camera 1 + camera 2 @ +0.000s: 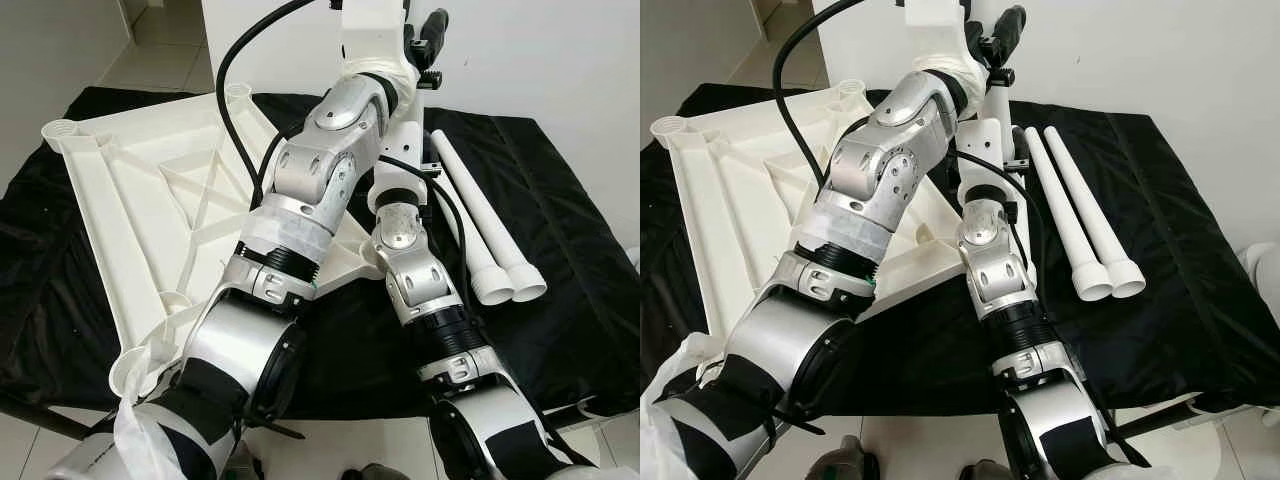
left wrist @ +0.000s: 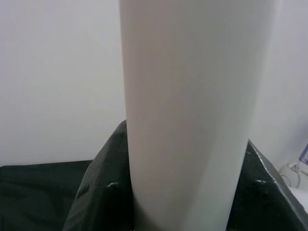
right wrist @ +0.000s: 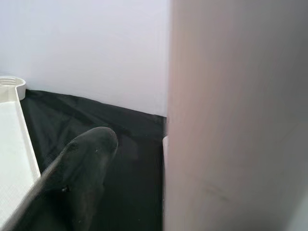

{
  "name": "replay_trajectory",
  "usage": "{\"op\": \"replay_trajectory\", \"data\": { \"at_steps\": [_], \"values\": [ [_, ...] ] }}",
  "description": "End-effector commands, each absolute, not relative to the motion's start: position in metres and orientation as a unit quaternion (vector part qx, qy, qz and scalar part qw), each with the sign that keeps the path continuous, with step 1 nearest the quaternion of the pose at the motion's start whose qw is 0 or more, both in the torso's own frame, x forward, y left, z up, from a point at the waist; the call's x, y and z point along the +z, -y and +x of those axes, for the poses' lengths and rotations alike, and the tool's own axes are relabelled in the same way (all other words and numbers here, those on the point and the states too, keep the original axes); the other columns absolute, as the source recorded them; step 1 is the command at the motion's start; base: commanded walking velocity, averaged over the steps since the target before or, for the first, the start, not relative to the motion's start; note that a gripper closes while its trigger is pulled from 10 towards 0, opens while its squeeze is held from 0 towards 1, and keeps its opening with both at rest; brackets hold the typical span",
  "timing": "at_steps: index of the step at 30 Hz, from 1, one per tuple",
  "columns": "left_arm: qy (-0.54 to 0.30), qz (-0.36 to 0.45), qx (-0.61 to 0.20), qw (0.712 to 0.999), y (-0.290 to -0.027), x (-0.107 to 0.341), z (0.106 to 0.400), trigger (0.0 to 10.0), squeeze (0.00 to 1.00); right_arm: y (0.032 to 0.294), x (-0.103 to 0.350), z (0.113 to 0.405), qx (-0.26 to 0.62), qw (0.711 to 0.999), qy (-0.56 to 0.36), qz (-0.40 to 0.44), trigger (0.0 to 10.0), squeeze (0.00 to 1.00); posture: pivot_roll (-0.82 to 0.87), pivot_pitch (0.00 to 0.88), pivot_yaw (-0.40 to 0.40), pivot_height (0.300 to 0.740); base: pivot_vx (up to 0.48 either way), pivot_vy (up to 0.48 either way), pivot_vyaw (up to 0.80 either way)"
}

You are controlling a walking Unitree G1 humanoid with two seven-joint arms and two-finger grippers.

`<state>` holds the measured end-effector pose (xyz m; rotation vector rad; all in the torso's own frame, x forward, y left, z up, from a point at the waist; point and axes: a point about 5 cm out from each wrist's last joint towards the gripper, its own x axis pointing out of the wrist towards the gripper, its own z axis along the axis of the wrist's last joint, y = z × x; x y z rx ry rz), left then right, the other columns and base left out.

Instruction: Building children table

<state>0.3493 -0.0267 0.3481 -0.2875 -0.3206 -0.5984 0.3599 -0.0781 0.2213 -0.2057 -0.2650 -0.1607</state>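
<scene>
- Left end effector (image 2: 185, 211): black fingers (image 2: 98, 202) pinch a white table leg (image 2: 190, 110), held upright at the near right corner of the upturned white tabletop (image 1: 150, 200).
- Right end effector (image 3: 120, 159): against the same leg; finger state cannot be determined.
- Two loose legs (image 1: 1080, 215) lie side by side right of the tabletop on the black-draped counter (image 1: 1180, 270).

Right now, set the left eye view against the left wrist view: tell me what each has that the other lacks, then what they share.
Left eye view: the upturned white tabletop, two spare legs lying side by side, and both silver arms. Left wrist view: the left gripper closed around an upright white leg, seen close. Shared: the black cloth and the white wall.
</scene>
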Motion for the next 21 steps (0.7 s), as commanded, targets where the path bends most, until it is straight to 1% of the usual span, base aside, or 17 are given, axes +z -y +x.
{"op": "replay_trajectory", "data": {
  "at_steps": [1, 3, 4, 13, 14, 21],
  "values": [
    [0.149, -0.137, -0.307, 0.93, 0.035, 0.3473, 0.345, 10.0, 0.0, 0.0759, 0.2279, 0.3612, -0.075, 0.981, 0.144, -0.102, 3.5, 0.0, 0.04, 0.0, -0.055, 0.74, 0.0, 0.0, 0.0],
    [0.15, -0.137, -0.307, 0.93, 0.035, 0.3475, 0.345, 10.0, 0.0, 0.0757, 0.228, 0.3615, -0.074, 0.982, 0.143, -0.101, 3.5, 0.0, 0.04, 0.0, -0.055, 0.74, 0.0, 0.0, 0.0],
    [0.15, -0.137, -0.306, 0.93, 0.0348, 0.3477, 0.345, 10.0, 0.0, 0.0756, 0.2281, 0.3617, -0.074, 0.982, 0.142, -0.097, 0.0, 0.0, 0.04, 0.0, -0.055, 0.74, 0.0, 0.0, 0.0],
    [0.152, -0.138, -0.307, 0.929, 0.0346, 0.3488, 0.3448, 10.0, 0.0, 0.0774, 0.2276, 0.3634, -0.078, 0.985, 0.131, -0.077, 0.0, 0.0, 0.04, 0.0, -0.051, 0.74, 0.0, 0.0, 0.0],
    [0.152, -0.146, -0.318, 0.924, 0.0364, 0.3497, 0.3437, 10.0, 0.0, 0.0782, 0.2267, 0.364, -0.077, 0.987, 0.126, -0.069, 0.0, 0.0, 0.04, 0.0, -0.051, 0.74, 0.0, 0.0, 0.0],
    [0.152, -0.163, -0.331, 0.917, 0.038, 0.3502, 0.3426, 10.0, 0.0, 0.0785, 0.2265, 0.3646, -0.077, 0.987, 0.124, -0.065, 0.0, 0.0, 0.04, 0.0, -0.047, 0.74, 0.0, 0.0, 0.0]
  ]
}}
